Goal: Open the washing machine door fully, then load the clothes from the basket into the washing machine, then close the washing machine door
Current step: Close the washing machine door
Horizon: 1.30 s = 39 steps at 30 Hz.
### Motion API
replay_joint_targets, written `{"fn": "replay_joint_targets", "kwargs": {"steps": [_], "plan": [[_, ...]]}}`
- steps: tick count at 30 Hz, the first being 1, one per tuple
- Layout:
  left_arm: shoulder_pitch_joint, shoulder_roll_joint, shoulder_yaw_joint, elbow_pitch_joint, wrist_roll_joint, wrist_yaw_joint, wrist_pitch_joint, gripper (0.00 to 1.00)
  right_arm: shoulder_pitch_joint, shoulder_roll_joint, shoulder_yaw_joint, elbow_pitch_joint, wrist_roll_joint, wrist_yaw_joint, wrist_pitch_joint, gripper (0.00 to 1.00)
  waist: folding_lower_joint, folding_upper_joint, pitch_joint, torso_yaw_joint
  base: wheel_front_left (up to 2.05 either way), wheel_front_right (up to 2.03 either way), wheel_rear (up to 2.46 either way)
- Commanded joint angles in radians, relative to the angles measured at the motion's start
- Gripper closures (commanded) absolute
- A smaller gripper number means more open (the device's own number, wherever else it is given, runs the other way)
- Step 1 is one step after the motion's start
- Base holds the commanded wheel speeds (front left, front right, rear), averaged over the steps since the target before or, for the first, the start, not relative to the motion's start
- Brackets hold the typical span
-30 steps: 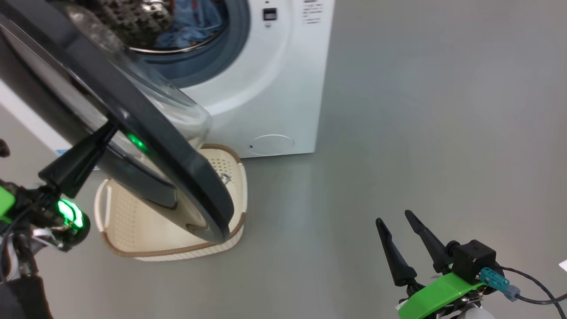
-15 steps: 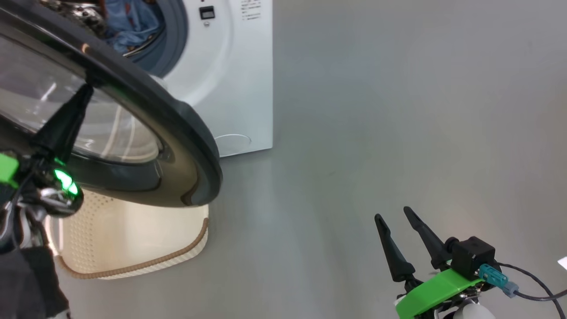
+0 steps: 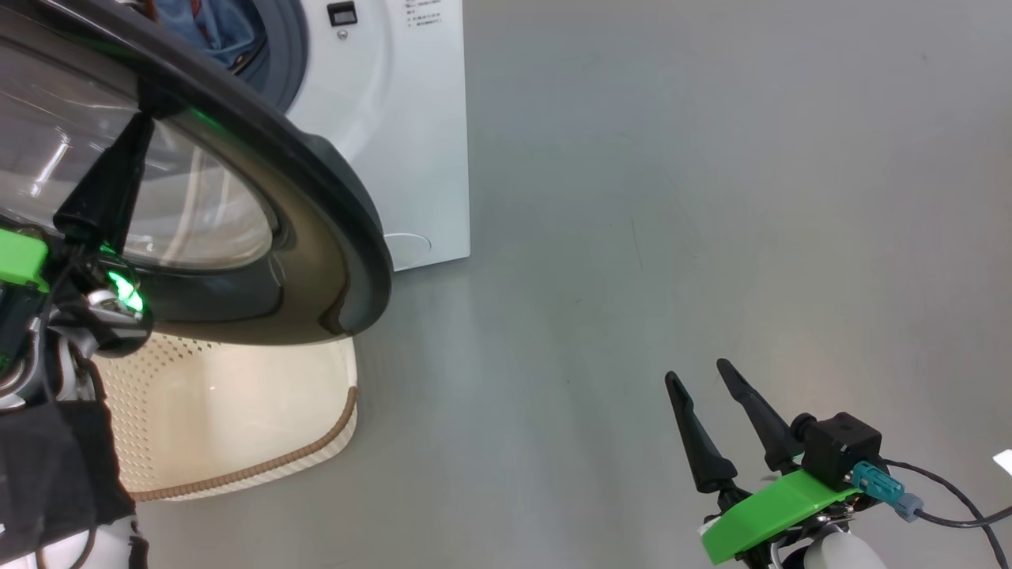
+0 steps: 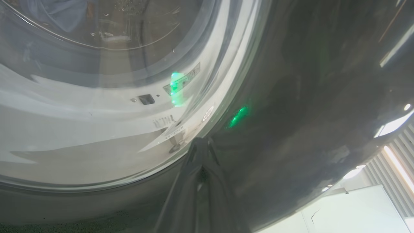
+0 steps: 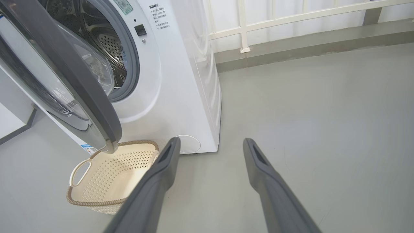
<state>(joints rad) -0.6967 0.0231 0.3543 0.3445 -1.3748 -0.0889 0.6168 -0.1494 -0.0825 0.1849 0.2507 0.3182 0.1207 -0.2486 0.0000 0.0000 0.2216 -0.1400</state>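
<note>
our left gripper [image 3: 146, 120], fingers pinched together on nothing, leans its tip where glass meets rim on the washing machine door [image 3: 316, 182], which hangs half-swung above the empty basket [image 3: 261, 411]; the clothes [image 3: 209, 28] lie inside the washing machine [image 3: 411, 158]. our right gripper [image 3: 697, 371] hovers spread wide, grasping nothing, over the floor [image 3: 711, 197]. we judge the tip could skid off that glossy curve, or a trailing hem could jam the latch.

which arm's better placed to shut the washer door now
Left: its shut jaws rest against the outer face of the washing machine door, ready to push. The right arm, jaws open, is far off over the floor.
</note>
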Motion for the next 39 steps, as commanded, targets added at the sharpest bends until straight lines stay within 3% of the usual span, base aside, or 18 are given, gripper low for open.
{"fn": "replay_joint_targets", "kwargs": {"steps": [1, 16, 27, 28, 30, 31, 32, 39], "plan": [[-0.031, 0.034, 0.014, -0.02, 0.014, -0.016, -0.007, 1.0, -0.016, 0.006, 0.019, -0.021, 0.006, 0.01, -0.013, 0.0, 0.0, 0.0, -0.004, 0.002, 0.0, 0.0, 0.0], [0.05, 0.043, 0.027, -0.011, 0.022, -0.04, -0.054, 1.0, 0.024, -0.007, 0.003, -0.021, 0.001, 0.01, -0.013, 0.0, 0.0, 0.0, -0.093, 0.047, 0.0, 0.0, 0.0], [0.148, 0.048, 0.021, -0.106, 0.023, -0.042, -0.114, 1.0, 0.053, -0.017, 0.008, -0.026, 0.001, 0.01, -0.013, 0.0, 0.0, 0.0, -0.14, 0.08, 0.0, 0.0, 0.0], [0.159, 0.049, 0.015, -0.122, 0.029, -0.042, -0.122, 0.94, 0.054, -0.018, 0.008, -0.027, 0.001, 0.01, -0.013, 0.0, 0.0, 0.0, -0.141, 0.082, 0.0, 0.0, 0.0], [0.181, 0.055, -0.002, -0.167, 0.047, -0.042, -0.15, 0.62, 0.056, -0.019, 0.008, -0.03, 0.001, 0.01, -0.013, 0.0, 0.0, 0.0, -0.14, 0.085, 0.0, 0.0, 0.0], [0.192, 0.056, -0.012, -0.192, 0.054, -0.042, -0.167, 0.07, 0.057, -0.02, 0.007, -0.032, 0.001, 0.01, -0.013, 0.0, 0.0, 0.0, -0.139, 0.087, 0.0, 0.0, 0.0], [0.205, 0.059, -0.022, -0.214, 0.062, -0.042, -0.186, 0.0, 0.058, -0.02, 0.007, -0.034, 0.001, 0.01, -0.013, 0.0, 0.0, 0.0, -0.139, 0.088, 0.0, 0.0, 0.0], [0.303, 0.159, -0.17, -0.348, 0.212, -0.042, -0.393, 0.0, 0.059, -0.021, 0.002, -0.042, -0.001, 0.01, -0.013, 0.0, 0.0, 0.0, -0.127, 0.092, 0.0, 0.0, 0.0]]}}
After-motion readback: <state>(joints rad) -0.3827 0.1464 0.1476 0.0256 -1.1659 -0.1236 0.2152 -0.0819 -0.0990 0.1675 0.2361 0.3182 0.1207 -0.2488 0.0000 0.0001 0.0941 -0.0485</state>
